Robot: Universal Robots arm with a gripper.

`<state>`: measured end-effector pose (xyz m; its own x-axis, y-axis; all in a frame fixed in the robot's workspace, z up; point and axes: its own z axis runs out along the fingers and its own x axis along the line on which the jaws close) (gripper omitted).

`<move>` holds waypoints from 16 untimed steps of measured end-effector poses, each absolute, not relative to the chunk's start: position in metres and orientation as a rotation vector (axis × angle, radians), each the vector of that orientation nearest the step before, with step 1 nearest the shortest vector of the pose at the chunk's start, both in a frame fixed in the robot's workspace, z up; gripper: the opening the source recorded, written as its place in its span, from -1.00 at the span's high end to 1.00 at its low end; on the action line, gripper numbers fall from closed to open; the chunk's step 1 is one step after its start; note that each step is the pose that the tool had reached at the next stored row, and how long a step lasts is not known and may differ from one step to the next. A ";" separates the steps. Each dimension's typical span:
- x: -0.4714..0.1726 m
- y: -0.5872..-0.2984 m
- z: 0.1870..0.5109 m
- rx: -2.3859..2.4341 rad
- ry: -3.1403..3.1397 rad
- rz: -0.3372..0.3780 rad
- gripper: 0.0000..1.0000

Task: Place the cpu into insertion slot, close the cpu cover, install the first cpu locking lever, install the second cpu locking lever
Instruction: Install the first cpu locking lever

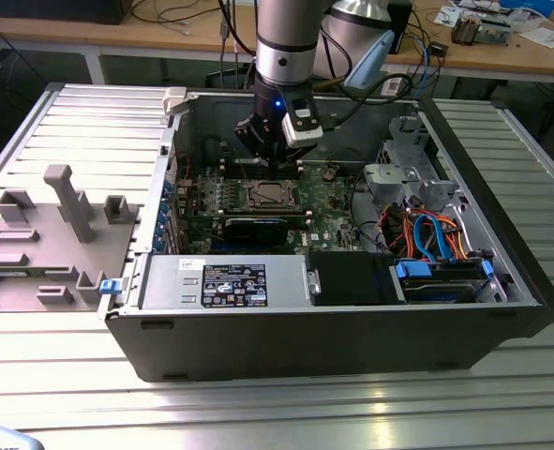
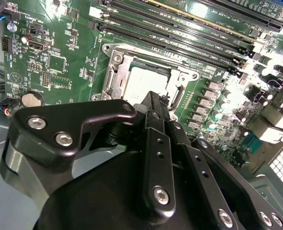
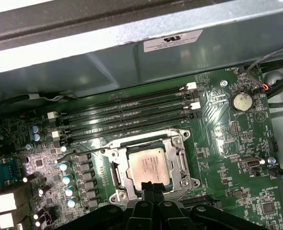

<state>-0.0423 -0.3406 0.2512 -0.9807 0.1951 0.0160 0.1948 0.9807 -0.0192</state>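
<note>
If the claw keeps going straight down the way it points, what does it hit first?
Most likely the cpu seated in the slot. In both wrist views the claw points at the chip's near edge, with the cover framing it. How much gap remains above the chip is unclear.

The arm (image 1: pixel 286 37) is a thick cylinder of brushed silver metal with a dark band near its lower end. Below it sits a black wrist block carrying a small blue light, with a white-and-grey box at its 3 o'clock side. The hand (image 2: pixel 153 103) is matte black, built of flat plates and narrow bars fastened with silver round-headed screws (image 2: pixel 37 123).
</note>
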 end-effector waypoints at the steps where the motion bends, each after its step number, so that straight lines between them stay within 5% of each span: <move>1: -0.042 -0.341 0.251 -0.304 -3.109 0.027 0.79; 16: -0.042 -0.341 0.251 -0.269 -3.112 0.028 0.79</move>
